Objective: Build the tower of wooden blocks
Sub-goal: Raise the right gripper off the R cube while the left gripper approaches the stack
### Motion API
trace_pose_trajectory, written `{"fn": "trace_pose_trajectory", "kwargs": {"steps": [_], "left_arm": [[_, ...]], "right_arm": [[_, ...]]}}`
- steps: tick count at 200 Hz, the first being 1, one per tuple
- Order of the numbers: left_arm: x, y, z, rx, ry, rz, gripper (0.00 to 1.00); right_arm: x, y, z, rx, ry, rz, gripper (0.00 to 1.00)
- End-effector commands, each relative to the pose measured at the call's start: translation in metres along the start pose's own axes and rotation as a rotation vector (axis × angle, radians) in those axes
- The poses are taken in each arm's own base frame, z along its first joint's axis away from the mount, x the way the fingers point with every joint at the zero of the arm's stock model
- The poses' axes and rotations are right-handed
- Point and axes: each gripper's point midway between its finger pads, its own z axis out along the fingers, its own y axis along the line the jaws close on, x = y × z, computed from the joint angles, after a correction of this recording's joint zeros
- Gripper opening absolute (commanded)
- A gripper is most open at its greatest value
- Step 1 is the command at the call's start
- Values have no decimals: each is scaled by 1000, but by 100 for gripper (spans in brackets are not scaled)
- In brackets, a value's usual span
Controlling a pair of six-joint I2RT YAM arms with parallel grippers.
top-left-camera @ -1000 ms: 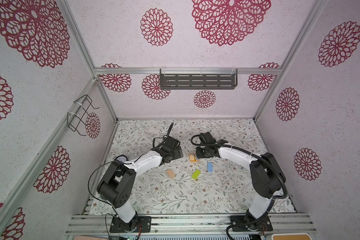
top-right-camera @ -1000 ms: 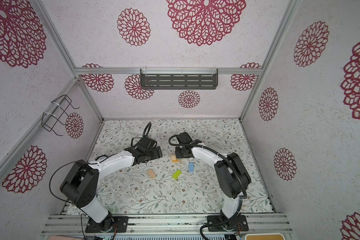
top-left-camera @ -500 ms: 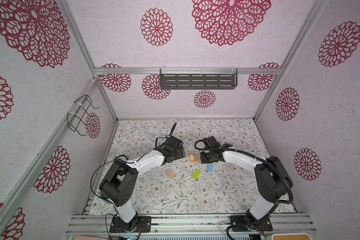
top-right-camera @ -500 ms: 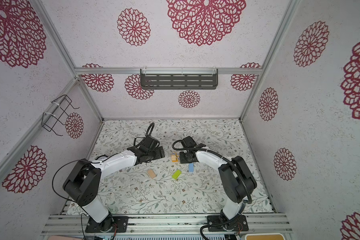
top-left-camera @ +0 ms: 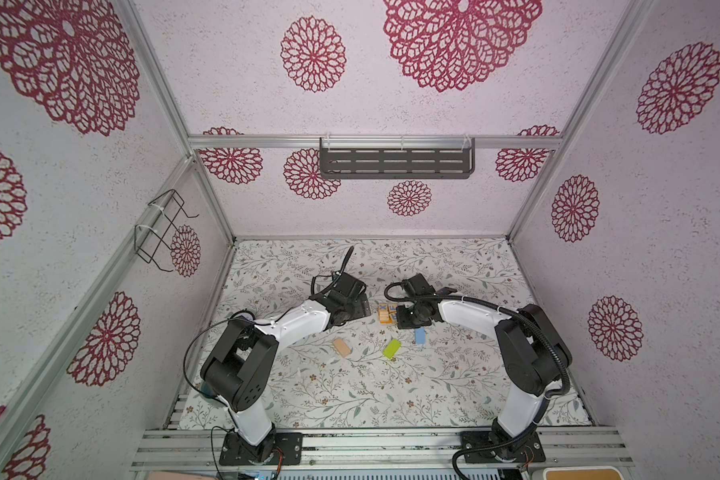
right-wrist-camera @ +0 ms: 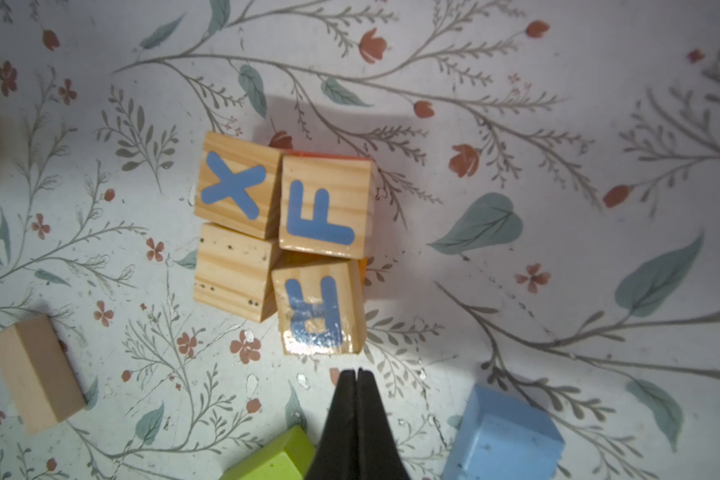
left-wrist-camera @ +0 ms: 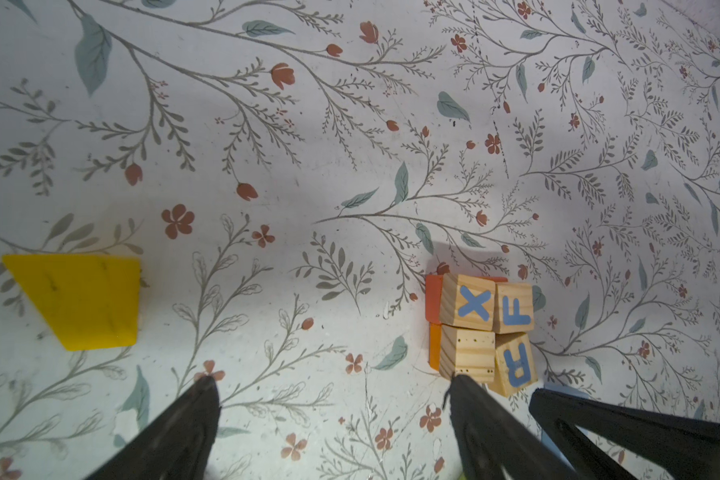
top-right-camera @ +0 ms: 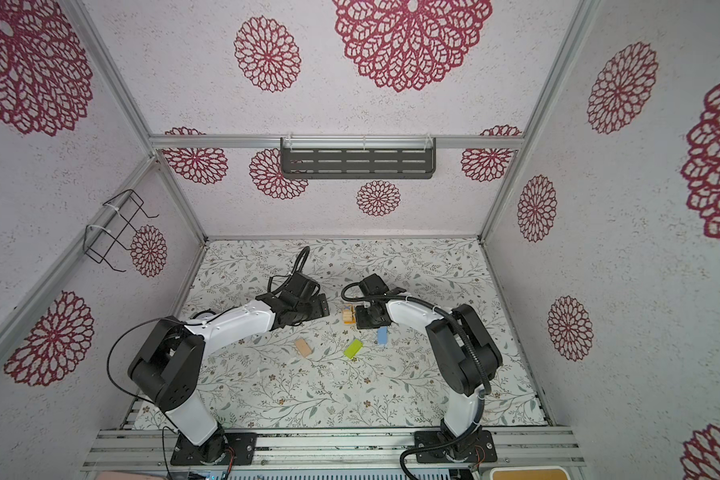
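The tower (top-left-camera: 387,312) (top-right-camera: 348,314) is a low cluster: cubes lettered X (right-wrist-camera: 233,187), F (right-wrist-camera: 325,203) and R (right-wrist-camera: 319,309), plus a plain cube (right-wrist-camera: 233,272), resting on orange blocks (left-wrist-camera: 433,303). My right gripper (right-wrist-camera: 355,372) is shut and empty, its tip just short of the R cube. My left gripper (left-wrist-camera: 333,382) is open and holds nothing; one fingertip (left-wrist-camera: 460,382) is right at the plain cube. A yellow block (left-wrist-camera: 80,299) lies flat to its other side. Tan (top-left-camera: 342,347), green (top-left-camera: 392,348) and light blue (top-left-camera: 419,336) blocks lie loose nearer the front.
The flowered mat (top-left-camera: 350,395) covers the floor between patterned walls. A dark shelf (top-left-camera: 395,163) hangs on the back wall and a wire rack (top-left-camera: 163,228) on the left wall. Both arm bases stand on the front rail (top-left-camera: 383,444).
My right gripper has shut and moved forward, down beside the tower's near side. The left gripper stayed open and barely shifted.
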Motion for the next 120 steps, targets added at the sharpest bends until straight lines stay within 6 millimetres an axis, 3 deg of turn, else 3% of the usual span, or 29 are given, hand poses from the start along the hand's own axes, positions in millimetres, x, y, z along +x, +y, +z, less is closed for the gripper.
{"fn": "trace_pose_trajectory", "kwargs": {"steps": [1,120], "left_arm": [[0,-2,3,-8,-5,12,90],[1,-1,4,-16,-1,12,90]], "right_arm": [[-15,7,-5,-31,-31,6,0],[-18,18,1,-88,-29,10,0]]}}
